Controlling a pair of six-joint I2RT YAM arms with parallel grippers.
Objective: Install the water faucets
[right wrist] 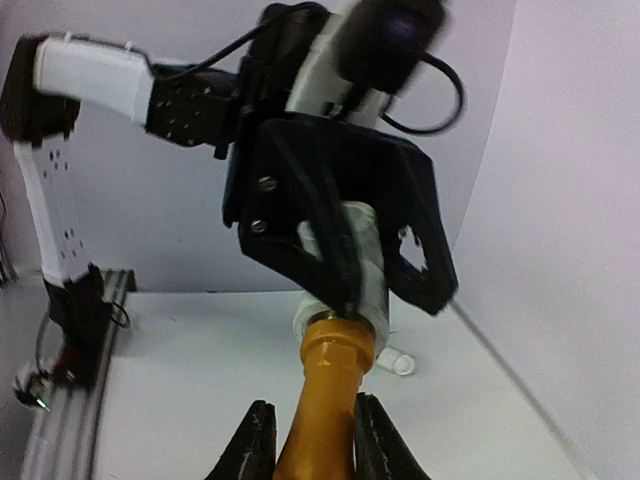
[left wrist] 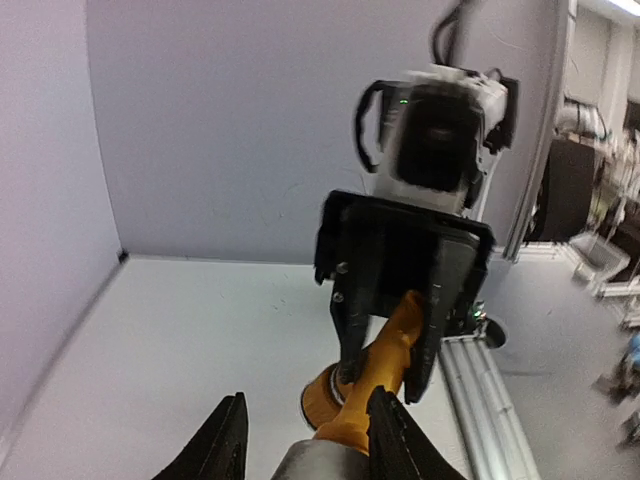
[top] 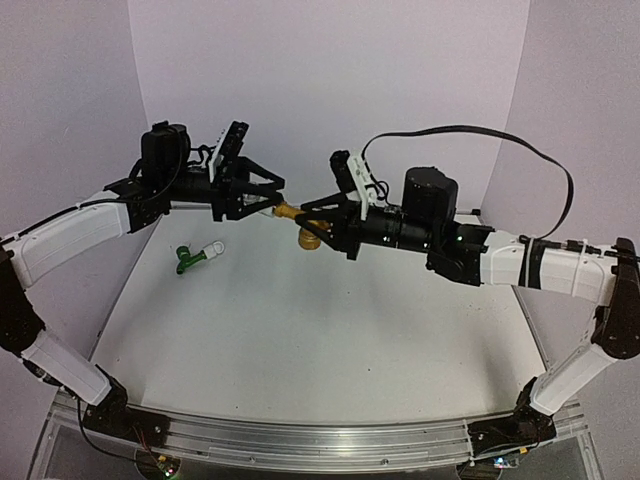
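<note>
The yellow-gold faucet hangs in mid-air between my two grippers, its knob pointing down. My right gripper is shut on its body; in the right wrist view the faucet rises from between the fingers. Its threaded end sits in a white pipe fitting. My left gripper is shut on that fitting, whose grey-white end shows between the fingers in the left wrist view. The green faucet lies on the table at the far left, away from both grippers.
A second small white fitting lies next to the green faucet and also shows in the right wrist view. Lilac walls close in the back and sides. The right arm's cable loops high above it.
</note>
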